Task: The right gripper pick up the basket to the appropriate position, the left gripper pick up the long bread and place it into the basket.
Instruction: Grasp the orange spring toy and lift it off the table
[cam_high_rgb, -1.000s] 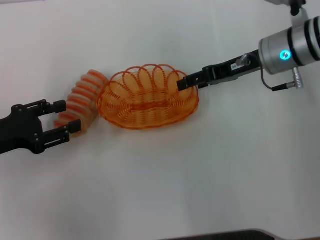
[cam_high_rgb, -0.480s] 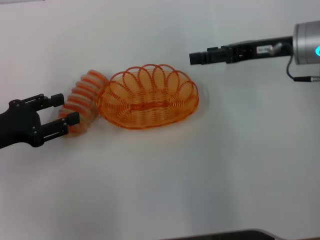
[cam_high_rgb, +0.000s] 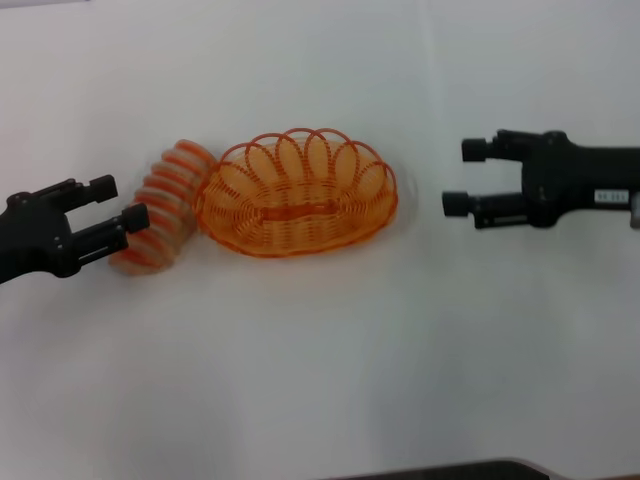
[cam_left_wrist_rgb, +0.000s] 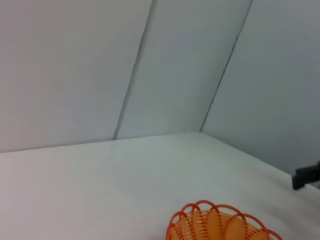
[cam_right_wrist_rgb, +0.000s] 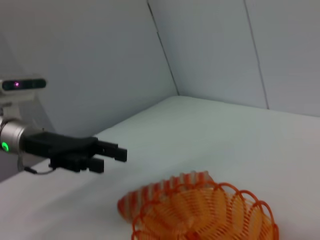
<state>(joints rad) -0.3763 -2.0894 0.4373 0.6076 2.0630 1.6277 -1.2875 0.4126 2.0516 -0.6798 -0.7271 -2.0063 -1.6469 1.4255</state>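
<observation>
- The long bread (cam_high_rgb: 160, 205) lies on the white table (cam_high_rgb: 320, 380), touching the left end of the orange wire basket (cam_high_rgb: 296, 195); its long axis runs slantwise from the far end, beside the basket rim, to the near end, towards the robot's left.
- The left gripper (cam_high_rgb: 110, 214) is at the bread's near-left end, its fingers spread; one fingertip overlaps the loaf in the head view, but I cannot tell whether it touches. The bread lies just to the right of this gripper, so the left arm is by far the nearer.
- Judging by this, the coming grasp depends on the fingers straddling the loaf across its short width.
- The right gripper (cam_high_rgb: 470, 178) hovers well apart from the basket's right end, fingers spread and holding nothing.
- The basket sits empty, midway between the two arms.
- A small white label (cam_high_rgb: 610, 197) shows on the right gripper's body; its writing cannot be read.
</observation>
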